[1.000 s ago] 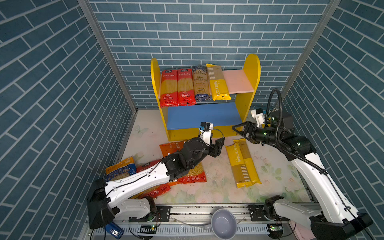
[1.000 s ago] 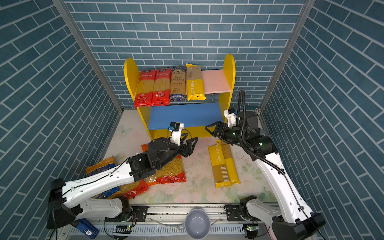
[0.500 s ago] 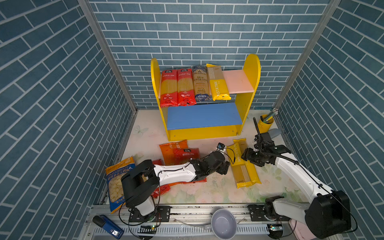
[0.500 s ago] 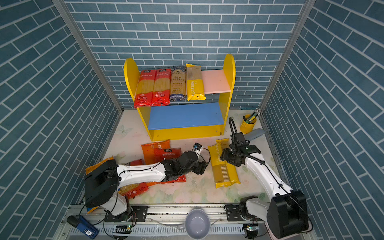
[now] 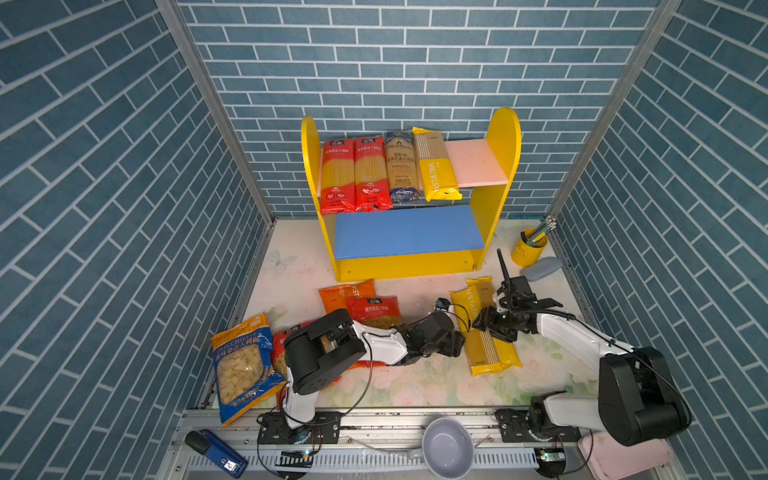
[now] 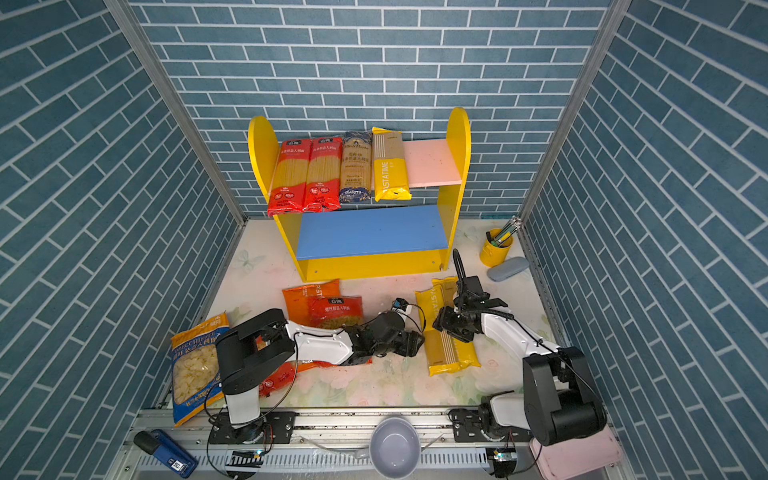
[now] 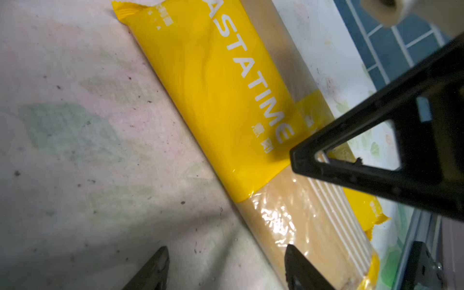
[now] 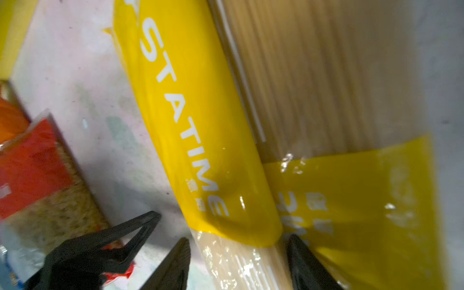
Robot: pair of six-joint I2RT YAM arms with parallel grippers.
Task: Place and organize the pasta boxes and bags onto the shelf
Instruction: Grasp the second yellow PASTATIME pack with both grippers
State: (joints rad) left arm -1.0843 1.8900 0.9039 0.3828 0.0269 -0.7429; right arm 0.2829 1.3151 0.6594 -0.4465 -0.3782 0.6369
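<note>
Two yellow spaghetti packs (image 5: 486, 353) lie side by side on the floor in front of the shelf (image 5: 505, 137). My right gripper (image 5: 488, 326) hangs low over them, open, its fingers on either side of the clear part of the left-hand pack (image 8: 200, 125); the second pack (image 8: 351, 200) lies beyond. My left gripper (image 5: 457, 340) is open at that pack's (image 7: 213, 100) outer edge, one tip on it and one over the floor. On the pink upper board (image 5: 473, 162) lie two red packs, a dark-blue and a yellow one. The blue lower board (image 5: 407, 232) is bare.
An orange bag (image 5: 345, 291) and a red bag (image 5: 374, 311) lie left of the grippers, and a blue-orange bag (image 5: 241, 365) at the front left. A yellow pen cup (image 5: 530, 249) and a grey case (image 5: 540, 268) stand at the right. A grey bowl (image 5: 446, 446) is on the front rail.
Both arms have come down from in front of the shelf to the yellow packs on the floor. The packs have not moved.
</note>
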